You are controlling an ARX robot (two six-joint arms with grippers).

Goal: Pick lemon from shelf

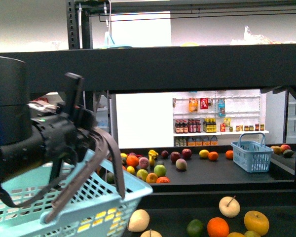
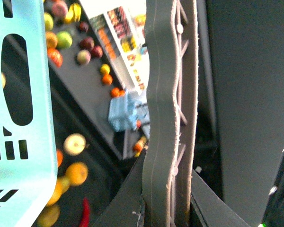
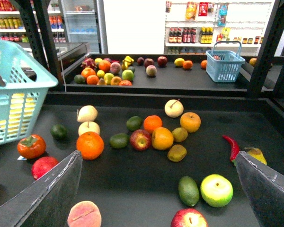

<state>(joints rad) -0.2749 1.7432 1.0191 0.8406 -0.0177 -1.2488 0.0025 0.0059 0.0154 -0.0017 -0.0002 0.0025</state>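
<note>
Over shelf (image 3: 132, 189) | right gripper (image 3: 157, 153) spread wide | left gripper (image 1: 84, 207) against basket (image 1: 130, 187), grip unreadable | lemon hard to single out

Right gripper (image 3: 158, 156): jaws wide apart over shelf (image 3: 132, 189) | loose fruit: orange (image 3: 90, 144), green apple (image 3: 216, 190) just beside avocado (image 3: 188, 190), red chili (image 3: 231, 146) | pale blue basket (image 3: 14, 94) near persimmon (image 3: 31, 145) | small blue basket (image 3: 225, 65) on farther tier | white wall shelves (image 3: 208, 23) behind.

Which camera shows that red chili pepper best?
The right wrist view: the red chili pepper lies whole and sharp on the black shelf. The left wrist view shows it blurred at the picture's edge; the front view misses it.
</note>
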